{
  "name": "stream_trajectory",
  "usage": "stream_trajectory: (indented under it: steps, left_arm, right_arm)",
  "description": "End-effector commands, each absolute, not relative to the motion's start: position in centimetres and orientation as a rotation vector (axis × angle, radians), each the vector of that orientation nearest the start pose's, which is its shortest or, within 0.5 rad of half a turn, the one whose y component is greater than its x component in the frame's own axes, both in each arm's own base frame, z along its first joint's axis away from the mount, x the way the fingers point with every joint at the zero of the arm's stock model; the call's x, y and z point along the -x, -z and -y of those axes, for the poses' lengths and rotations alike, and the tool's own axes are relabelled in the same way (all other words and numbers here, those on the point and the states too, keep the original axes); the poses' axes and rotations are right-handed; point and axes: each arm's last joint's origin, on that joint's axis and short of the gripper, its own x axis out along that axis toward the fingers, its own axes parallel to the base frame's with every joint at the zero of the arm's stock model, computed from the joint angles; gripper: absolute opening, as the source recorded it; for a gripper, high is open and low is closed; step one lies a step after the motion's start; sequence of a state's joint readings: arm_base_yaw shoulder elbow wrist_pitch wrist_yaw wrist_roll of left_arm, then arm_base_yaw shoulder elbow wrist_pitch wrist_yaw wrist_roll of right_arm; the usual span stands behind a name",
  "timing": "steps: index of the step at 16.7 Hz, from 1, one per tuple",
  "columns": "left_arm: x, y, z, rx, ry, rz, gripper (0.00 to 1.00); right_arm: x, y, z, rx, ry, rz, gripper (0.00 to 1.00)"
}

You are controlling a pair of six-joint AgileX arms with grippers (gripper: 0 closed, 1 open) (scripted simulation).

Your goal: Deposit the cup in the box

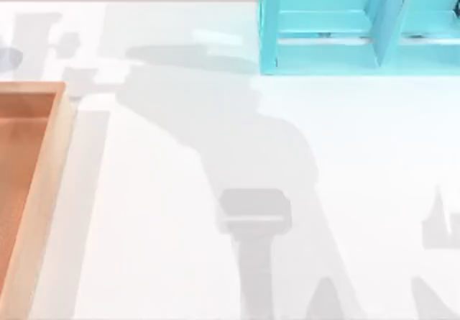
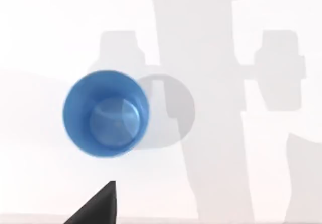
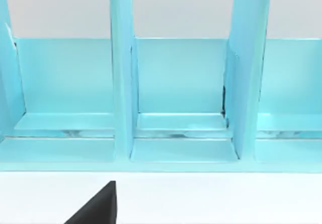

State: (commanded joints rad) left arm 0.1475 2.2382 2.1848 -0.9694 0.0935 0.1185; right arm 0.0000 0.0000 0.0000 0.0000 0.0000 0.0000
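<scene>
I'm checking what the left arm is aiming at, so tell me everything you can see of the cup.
The cup, seen from straight above in the left wrist view, is blue, not pale grey. It is round, with a thin rim, smooth glossy walls and a lighter, shiny flat bottom. It looks like plastic. It stands upright and empty on the white table, casting a round grey shadow to one side. Nothing touches it; a dark gripper finger shows nearby, apart from it.

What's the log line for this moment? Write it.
cup: upright on table, ungrasped | box: table's left edge | stage: cup not yet boxed
</scene>
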Motion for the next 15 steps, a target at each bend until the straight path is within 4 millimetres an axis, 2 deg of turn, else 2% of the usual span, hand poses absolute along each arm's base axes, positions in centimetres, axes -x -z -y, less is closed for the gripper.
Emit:
stream_trajectory:
  steps: [3, 7, 11, 15]
  left_arm:
    - [-50.2, -24.8, -8.9, 0.014, 0.000, -1.078, 1.00]
    - [-51.4, -22.8, -10.2, 0.001, 0.009, -1.135, 1.00]
    - [-51.7, -21.9, -11.0, -0.010, 0.016, -1.167, 1.00]
    - [-51.8, -21.8, -11.1, -0.012, 0.017, -1.171, 1.00]
  right_arm:
    - [-10.6, -16.0, 0.1, 0.000, 0.000, 0.000, 1.00]
    - [-10.6, -16.0, 0.1, 0.000, 0.000, 0.000, 1.00]
    - [-10.6, -16.0, 0.1, 0.000, 0.000, 0.000, 1.00]
    - [-10.6, -16.0, 0.1, 0.000, 0.000, 0.000, 1.00]
